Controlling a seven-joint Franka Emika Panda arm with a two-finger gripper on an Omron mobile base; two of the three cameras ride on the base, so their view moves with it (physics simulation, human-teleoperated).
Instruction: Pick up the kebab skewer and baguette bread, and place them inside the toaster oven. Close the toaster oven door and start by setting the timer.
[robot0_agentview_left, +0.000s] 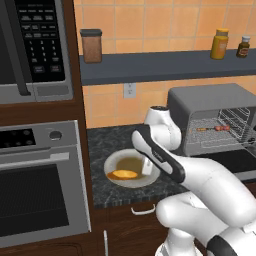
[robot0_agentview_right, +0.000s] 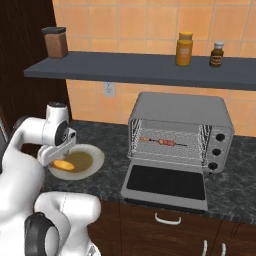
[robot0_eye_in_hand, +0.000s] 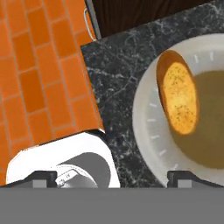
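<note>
- Jaws (robot0_eye_in_hand: 111, 177) spread wide, nothing between them; in the hand view the two dark fingertips (robot0_eye_in_hand: 181, 178) sit far apart at the bottom edge.
- Baguette bread (robot0_eye_in_hand: 177, 97) lies on the white plate (robot0_eye_in_hand: 146, 127), near the plate's rim, ahead of the jaws and nearer one fingertip than the other; not touching either tip.
- In the left base view the bread (robot0_agentview_left: 123, 174) lies at the front-left of the plate (robot0_agentview_left: 114, 163), with the robot's hand just above and beside it on the right; contact between hand and bread cannot be told there.
- In the right base view the bread (robot0_agentview_right: 62, 164) shows just under the hand, on the near-left part of the plate (robot0_agentview_right: 95, 159).
- Plate sits on the dark speckled table (robot0_agentview_left: 107, 192), left of the toaster oven (robot0_agentview_right: 180, 107).
- Kebab skewer (robot0_agentview_right: 159, 142) lies across a wire rack inside the toaster oven, well apart from the jaws.
- Toaster oven door (robot0_agentview_right: 165, 184) hangs fully down, flat, dark glass facing up.
</note>
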